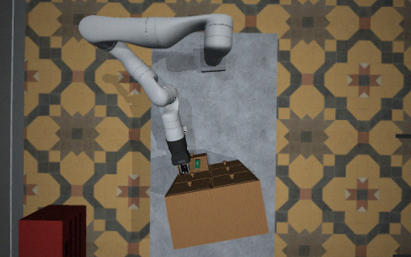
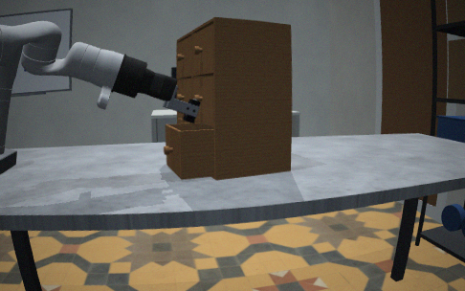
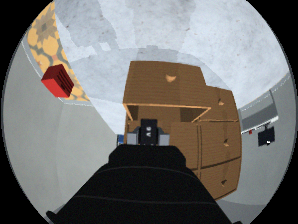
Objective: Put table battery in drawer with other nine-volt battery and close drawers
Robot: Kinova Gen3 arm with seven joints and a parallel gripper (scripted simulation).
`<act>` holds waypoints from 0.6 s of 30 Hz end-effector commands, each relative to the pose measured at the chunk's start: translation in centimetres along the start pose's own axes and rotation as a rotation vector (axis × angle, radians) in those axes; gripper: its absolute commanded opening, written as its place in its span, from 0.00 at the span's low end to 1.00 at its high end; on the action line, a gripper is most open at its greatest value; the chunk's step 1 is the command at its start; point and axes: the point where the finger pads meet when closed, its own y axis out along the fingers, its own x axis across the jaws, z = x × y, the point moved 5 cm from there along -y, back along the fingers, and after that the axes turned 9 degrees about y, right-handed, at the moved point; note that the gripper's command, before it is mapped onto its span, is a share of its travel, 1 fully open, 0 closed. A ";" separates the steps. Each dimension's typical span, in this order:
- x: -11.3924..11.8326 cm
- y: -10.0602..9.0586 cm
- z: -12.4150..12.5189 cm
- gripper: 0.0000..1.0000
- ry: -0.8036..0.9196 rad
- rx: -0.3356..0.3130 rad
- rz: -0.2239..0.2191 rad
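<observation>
My gripper (image 1: 184,168) hangs over the pulled-out bottom drawer (image 2: 191,148) of the chest (image 2: 251,96), my fingers half spread and, as far as I can tell, pinching a small dark battery. A green-marked battery (image 1: 197,162) lies inside that drawer.

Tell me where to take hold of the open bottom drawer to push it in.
Grip the round knob on the drawer, coming level from the front. The panel is flat and wide, so the knob is the only part that fingers can close around. The gripper must first release its battery.
</observation>
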 end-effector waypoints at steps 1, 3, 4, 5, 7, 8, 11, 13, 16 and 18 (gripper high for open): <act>0.0 0.0 -0.1 0.51 -0.001 -0.001 0.000; 0.0 0.0 -0.1 0.57 -0.001 -0.001 0.000; 0.0 0.0 -0.1 0.57 -0.001 -0.001 0.000; 0.0 0.0 -0.1 0.63 -0.001 -0.001 0.000; 0.0 0.0 -0.1 0.63 -0.001 -0.001 0.000; 0.0 0.0 -0.1 0.69 -0.001 -0.001 0.000; 0.0 0.0 -0.1 0.75 -0.001 -0.001 0.000; 0.0 0.0 -0.1 0.75 -0.001 -0.001 0.000; 0.0 0.0 -0.1 0.81 -0.001 -0.001 0.000; 0.0 0.0 -0.1 0.81 -0.001 -0.001 0.000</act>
